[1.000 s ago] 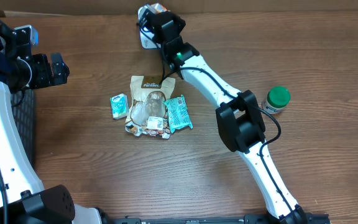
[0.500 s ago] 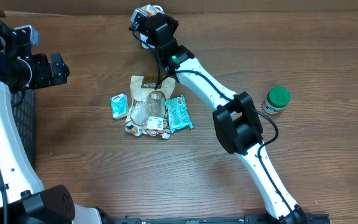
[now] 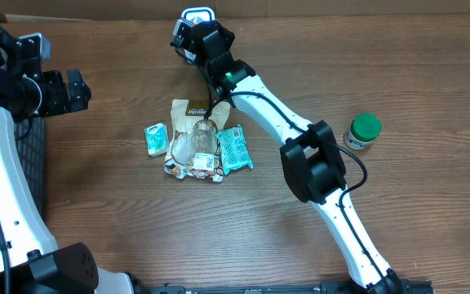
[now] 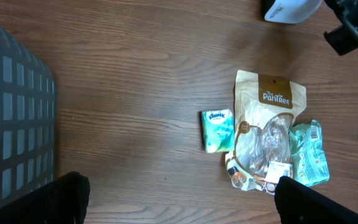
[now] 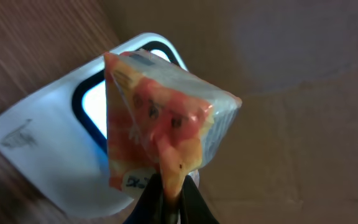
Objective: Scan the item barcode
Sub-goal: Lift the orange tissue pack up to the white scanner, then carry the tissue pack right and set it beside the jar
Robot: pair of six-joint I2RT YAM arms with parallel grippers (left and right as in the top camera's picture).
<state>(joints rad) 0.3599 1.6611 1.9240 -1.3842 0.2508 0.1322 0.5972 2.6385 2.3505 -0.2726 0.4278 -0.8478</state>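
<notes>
The right gripper (image 5: 169, 208) is pinched together on the bottom seam of the orange-and-yellow crinkly plastic snack packet (image 5: 166, 134), which stands up from the jaws, its long axis running away from the wrist and leaning a little. The packet hangs at the far edge of the counter (image 3: 431, 220), just in front of the white plastic scanner (image 5: 48, 149) with its dark-rimmed, glowing window. From the wrist view the window lies behind and to the left of the packet, so one broad face is turned partly toward it, the other away. No barcode can be made out, so which face carries it is unclear. Judging by this, the scan depends on rolling the wrist until the printed face sits square to the window. The left gripper (image 3: 75, 90), jaws wide apart and holding nothing, waits near the left edge, well apart from the scanner, so the right arm is the one placed to do the job.
</notes>
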